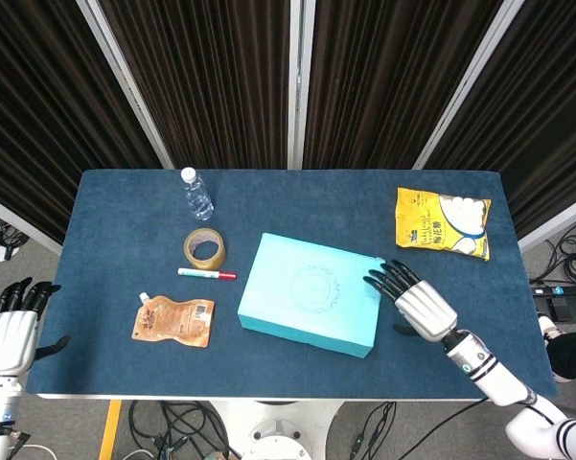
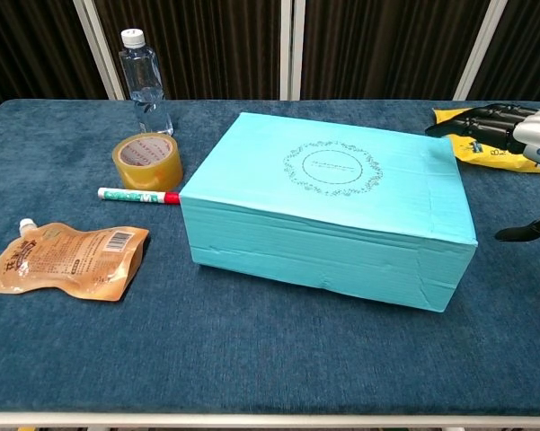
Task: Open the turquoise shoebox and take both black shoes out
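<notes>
The turquoise shoebox (image 1: 310, 307) (image 2: 332, 211) lies shut on the blue table (image 1: 115, 211), a little right of the middle, turned at a slight angle. Its lid with the round ornament faces up, and no shoes show. My right hand (image 1: 417, 302) (image 2: 512, 130) hovers at the box's right end, fingers (image 1: 383, 281) stretched out flat toward the lid's edge, holding nothing. Whether they touch the box I cannot tell. My left hand (image 1: 8, 331) hangs off the table's left edge, fingers straight and empty.
Left of the box are a tape roll (image 1: 204, 249) (image 2: 147, 162), a red-capped marker (image 1: 207, 274) (image 2: 144, 195), a brown pouch (image 1: 174, 321) (image 2: 67, 260) and a water bottle (image 1: 197, 195) (image 2: 144, 81). A yellow snack bag (image 1: 443, 221) (image 2: 485, 135) lies at the back right.
</notes>
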Available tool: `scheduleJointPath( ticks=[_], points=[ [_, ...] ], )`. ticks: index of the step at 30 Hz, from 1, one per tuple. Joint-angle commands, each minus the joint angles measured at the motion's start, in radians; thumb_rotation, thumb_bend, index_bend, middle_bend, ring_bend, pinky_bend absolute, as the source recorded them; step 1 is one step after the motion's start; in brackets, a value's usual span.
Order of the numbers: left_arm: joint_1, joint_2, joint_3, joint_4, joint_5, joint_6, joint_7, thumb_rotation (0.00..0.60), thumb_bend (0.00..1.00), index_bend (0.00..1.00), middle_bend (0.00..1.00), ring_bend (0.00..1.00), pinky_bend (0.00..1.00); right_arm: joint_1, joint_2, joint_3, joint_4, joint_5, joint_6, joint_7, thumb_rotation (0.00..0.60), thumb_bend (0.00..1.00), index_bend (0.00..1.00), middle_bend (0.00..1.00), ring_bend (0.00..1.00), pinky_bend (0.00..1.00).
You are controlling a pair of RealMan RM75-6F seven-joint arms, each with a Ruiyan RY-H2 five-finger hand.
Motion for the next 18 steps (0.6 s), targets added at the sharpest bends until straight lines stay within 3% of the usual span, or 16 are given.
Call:
scheduleJointPath(
  ticks=[1, 8, 18],
  points=[
    [0.001, 0.002, 0.000, -0.005, -0.002, 0.000, 0.004, 0.600, 0.02, 0.23, 0.18, 0.08, 0.12, 0.019, -0.015, 0.003, 0.042, 0.009, -0.020, 0.017, 0.600, 0.00, 0.00, 0.09, 0.00, 0.00],
    [0.007, 0.011, 0.000, -0.025, -0.005, 0.007, 0.022, 0.600, 0.02, 0.23, 0.18, 0.08, 0.12, 0.067, -0.137, 0.013, 0.246, -0.031, 0.026, 0.041, 0.600, 0.00, 0.01, 0.11, 0.00, 0.00],
    [0.011, 0.020, 0.002, -0.048, -0.005, 0.010, 0.037, 0.600, 0.02, 0.23, 0.18, 0.08, 0.12, 0.087, -0.275, 0.001, 0.486, -0.050, 0.124, 0.123, 0.600, 0.00, 0.10, 0.16, 0.00, 0.00]
  ],
)
